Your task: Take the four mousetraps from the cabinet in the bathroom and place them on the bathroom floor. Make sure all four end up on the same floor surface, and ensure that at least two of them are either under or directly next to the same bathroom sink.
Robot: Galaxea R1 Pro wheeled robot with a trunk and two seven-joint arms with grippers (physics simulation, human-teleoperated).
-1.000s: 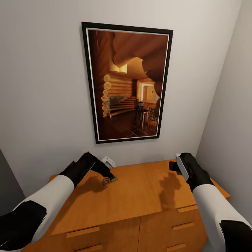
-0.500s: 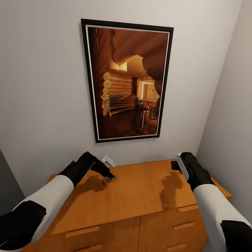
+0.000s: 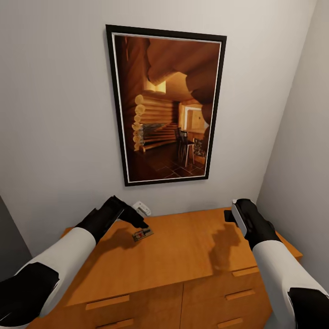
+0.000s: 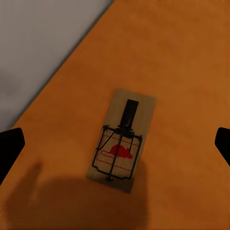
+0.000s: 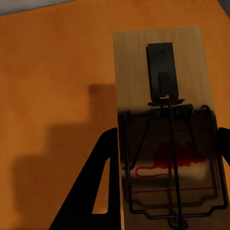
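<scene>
One mousetrap [image 3: 142, 235] lies flat on the orange-brown cabinet [image 3: 192, 251] top, near the wall. My left gripper [image 3: 138, 223] hovers just above and beside it, open; in the left wrist view the mousetrap [image 4: 122, 141] lies between and below the two wide-apart fingertips [image 4: 10, 148], untouched. My right gripper [image 3: 230, 214] hangs over the cabinet's right rear corner, shut on a second mousetrap [image 5: 165, 120], which sits between its black fingers [image 5: 100, 187] above the wooden top.
A small pale part of the left gripper shows against the wall. A large framed picture [image 3: 167, 105] hangs above. A side wall [image 3: 301, 151] closes in on the right. Drawer fronts with handles [image 3: 108, 302] face me.
The left gripper has risen slightly off the trap lying on the cabinet. The right arm holds still with its trap. The view tilted a touch.
</scene>
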